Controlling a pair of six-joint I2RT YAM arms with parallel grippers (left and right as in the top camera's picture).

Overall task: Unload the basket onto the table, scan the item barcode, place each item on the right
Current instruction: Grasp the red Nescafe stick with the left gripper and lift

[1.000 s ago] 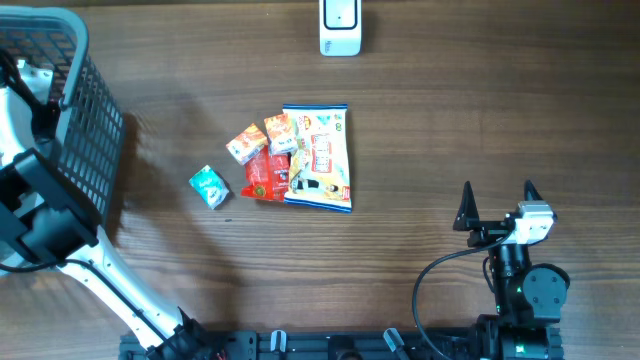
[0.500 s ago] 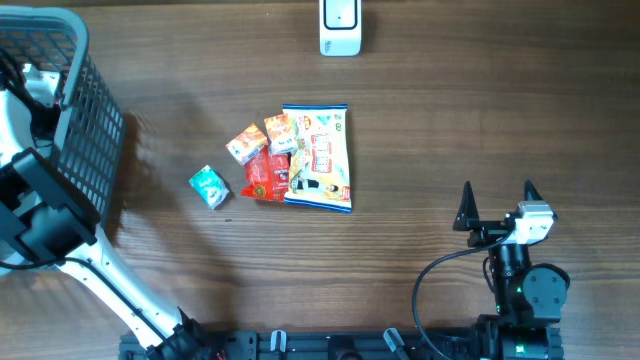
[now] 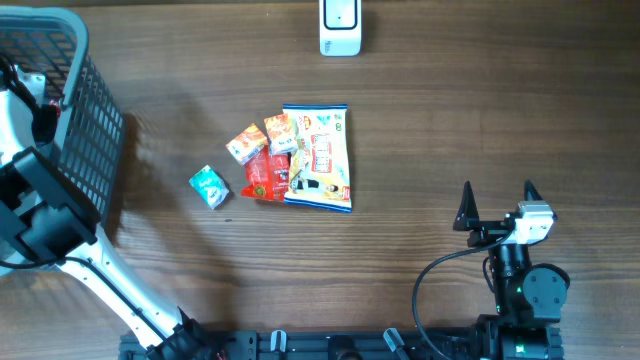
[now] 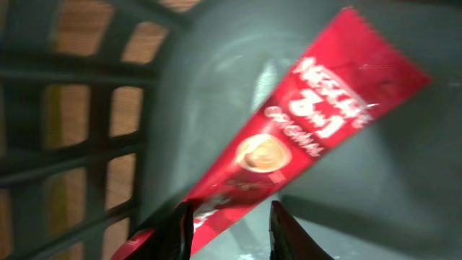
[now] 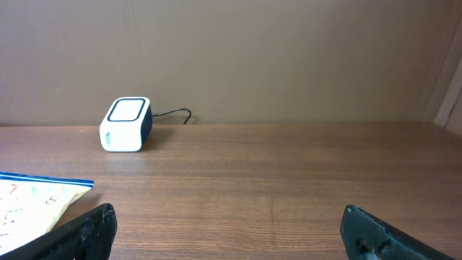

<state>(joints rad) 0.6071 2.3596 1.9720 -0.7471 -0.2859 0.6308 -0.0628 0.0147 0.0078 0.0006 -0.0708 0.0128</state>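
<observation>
Inside the grey basket (image 4: pixel 216 79), a red Nescafe 3-in-1 sachet (image 4: pixel 303 130) lies slanted from the upper right down to the lower left. My left gripper (image 4: pixel 233 211) is low over the sachet's lower end. Its jaws stand a little apart: the sachet passes under the left finger (image 4: pixel 182 232), and bare basket floor shows between it and the right finger. The view is blurred. From overhead the left gripper is hidden in the basket (image 3: pixel 95 120). The white scanner (image 3: pixel 340 27) stands at the far edge. My right gripper (image 3: pixel 497 200) rests wide open, with nothing in it, near the front right.
A pile lies mid-table: a white snack bag (image 3: pixel 320 155), small orange packets and a red packet (image 3: pixel 265 178); a teal packet lies apart to its left. In the right wrist view the scanner (image 5: pixel 126 124) stands far left and the snack bag's corner (image 5: pixel 36 195) lies at the left.
The left arm's wrist at the basket has shifted slightly. The right arm and the items on the table have not moved.
</observation>
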